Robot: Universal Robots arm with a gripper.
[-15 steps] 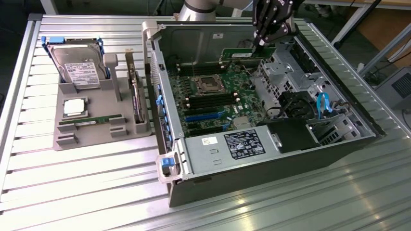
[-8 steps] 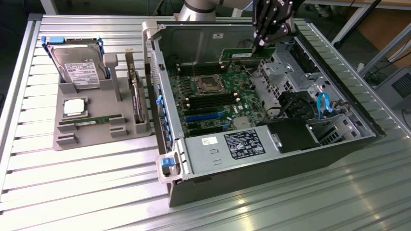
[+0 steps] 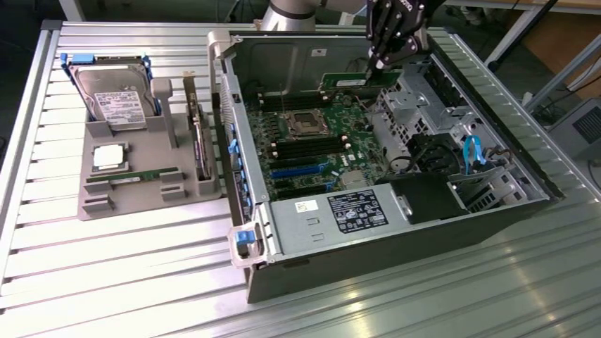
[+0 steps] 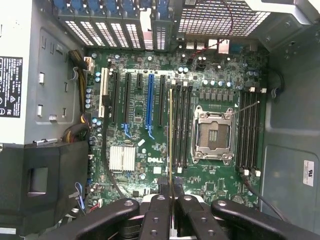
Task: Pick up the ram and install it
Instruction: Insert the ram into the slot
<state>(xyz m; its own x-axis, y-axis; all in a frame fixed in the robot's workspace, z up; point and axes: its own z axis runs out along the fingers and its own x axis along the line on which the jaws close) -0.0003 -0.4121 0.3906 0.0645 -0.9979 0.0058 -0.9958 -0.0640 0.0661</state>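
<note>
The ram (image 3: 354,80) is a thin green stick with a white label, hanging over the far end of the open computer case (image 3: 246,211). My gripper (image 3: 379,68) is shut on it nearer the middle from above. In the wrist view the ram (image 4: 170,131) shows edge-on as a thin line between my fingertips (image 4: 163,192), and the gripper (image 4: 171,194) sits over the motherboard (image 4: 145,165). The stick lines up with the black memory slots (image 4: 181,125) beside the processor socket (image 4: 213,135), still above them.
A grey tray (image 3: 141,204) on the exterior view's left holds a hard drive (image 3: 112,98), a square silver chip (image 3: 110,156), another green stick (image 3: 131,176) and an upright card (image 3: 200,141). Inside the case are a power supply (image 3: 348,211), drive cages (image 3: 423,91) and blue cables (image 3: 472,151).
</note>
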